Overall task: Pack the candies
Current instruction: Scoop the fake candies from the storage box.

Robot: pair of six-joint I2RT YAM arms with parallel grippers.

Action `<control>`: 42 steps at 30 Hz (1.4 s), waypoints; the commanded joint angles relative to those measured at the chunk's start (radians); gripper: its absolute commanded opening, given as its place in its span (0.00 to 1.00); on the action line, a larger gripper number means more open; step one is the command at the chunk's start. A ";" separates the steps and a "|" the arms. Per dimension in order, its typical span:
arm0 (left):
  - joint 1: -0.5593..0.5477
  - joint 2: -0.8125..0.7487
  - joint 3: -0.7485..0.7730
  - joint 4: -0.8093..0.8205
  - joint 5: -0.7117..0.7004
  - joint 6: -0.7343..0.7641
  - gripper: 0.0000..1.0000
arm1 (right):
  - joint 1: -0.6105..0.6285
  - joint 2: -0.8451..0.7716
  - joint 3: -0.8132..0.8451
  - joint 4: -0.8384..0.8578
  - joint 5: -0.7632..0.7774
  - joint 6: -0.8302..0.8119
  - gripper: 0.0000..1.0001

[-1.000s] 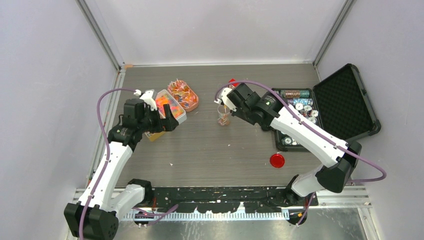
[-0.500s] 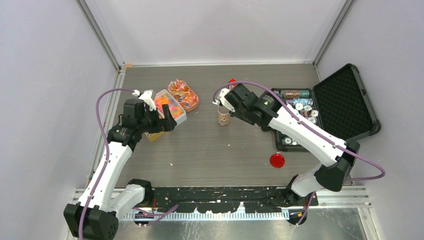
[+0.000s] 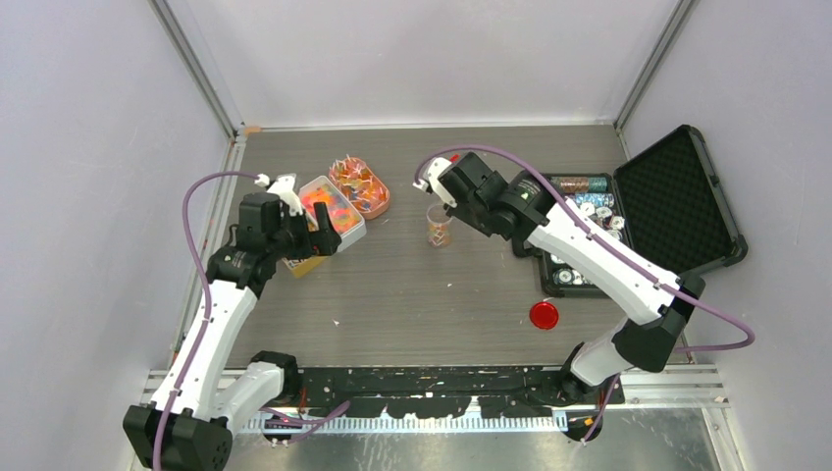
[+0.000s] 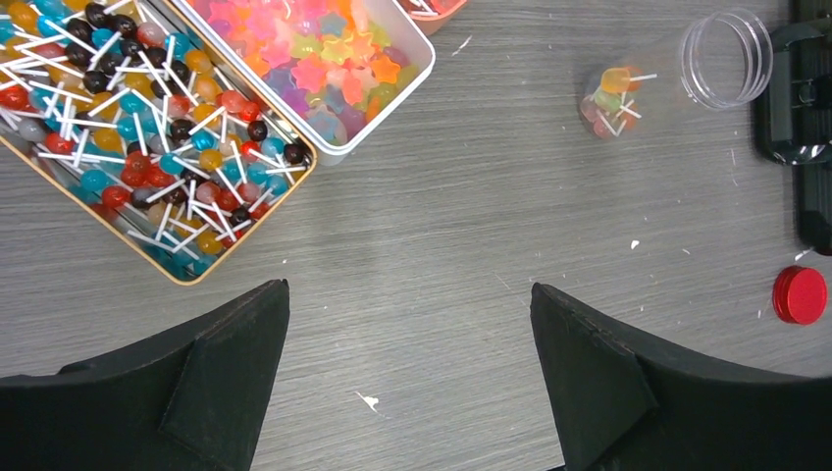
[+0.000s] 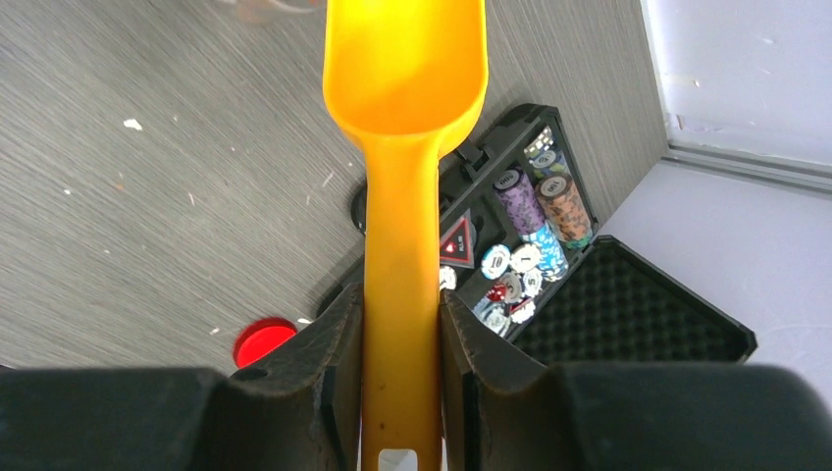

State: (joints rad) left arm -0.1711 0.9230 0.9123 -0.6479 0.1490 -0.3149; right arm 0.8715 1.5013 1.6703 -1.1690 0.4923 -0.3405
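Top external view, left to right: the left arm (image 3: 221,294) reaches over the candy supply. Its jaws stand released, wide apart, holding nothing. The left wrist view shows the candies (image 4: 147,128) ahead of them. Lollipops fill an open tin (image 4: 245,229), and star-shaped gummies fill a clear tub (image 4: 388,104) just beside it. An orange tray (image 3: 387,196) of further sweets lies next to the tub.

Right of the supply, a clear jar (image 3: 439,227) stands upright on the surface (image 3: 412,294). It is uncapped and holds only a few lollipops at its bottom. The right arm (image 3: 589,255) holds its wrist just beyond the jar, with its jaws clenched on the handle of a yellow scoop (image 5: 404,88). The scoop bowl shows empty. A red lid (image 3: 543,314) lies well apart from the jar, near the open chip case (image 3: 677,196).

Step in hand, as judged: filling the jar by scoop, at an early stage. The next move calls for the following:

1. Carry the scoop left to a candy container.
2. Load it.
3. Return over the jar mouth.
4. Tip slowly so nothing spills.

Capping with the lid comes last.
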 commanded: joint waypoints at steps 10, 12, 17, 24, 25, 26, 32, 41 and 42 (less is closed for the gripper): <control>0.020 0.095 0.086 0.302 -0.224 -0.221 0.75 | -0.011 0.244 0.384 0.082 -0.247 0.274 0.00; 0.044 0.155 0.112 0.363 -0.231 -0.219 0.71 | -0.014 0.303 0.445 0.078 -0.287 0.289 0.00; 0.135 0.310 0.169 0.533 -0.220 -0.231 0.48 | -0.027 0.471 0.632 0.033 -0.364 0.318 0.00; 0.282 0.651 0.369 0.583 -0.011 -0.308 0.00 | -0.042 0.673 0.825 -0.026 -0.402 0.364 0.00; 0.290 0.700 0.406 0.578 0.011 -0.312 0.00 | -0.043 0.691 0.827 -0.022 -0.404 0.362 0.00; 0.297 0.746 0.443 0.573 0.024 -0.317 0.00 | -0.046 0.712 0.834 -0.018 -0.405 0.363 0.00; 0.299 0.972 0.628 0.587 0.051 -0.314 0.00 | -0.057 0.808 0.861 0.002 -0.375 0.367 0.00; 0.297 1.211 0.811 0.523 0.176 -0.321 0.00 | -0.073 0.922 0.917 0.052 -0.361 0.382 0.00; 0.297 1.223 0.813 0.524 0.185 -0.322 0.00 | -0.074 0.934 0.927 0.050 -0.354 0.381 0.00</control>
State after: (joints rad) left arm 0.1284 2.1155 1.6760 -0.1196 0.2581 -0.6270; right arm 0.8036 2.4092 2.5175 -1.1572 0.1123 0.0261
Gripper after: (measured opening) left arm 0.007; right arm 0.335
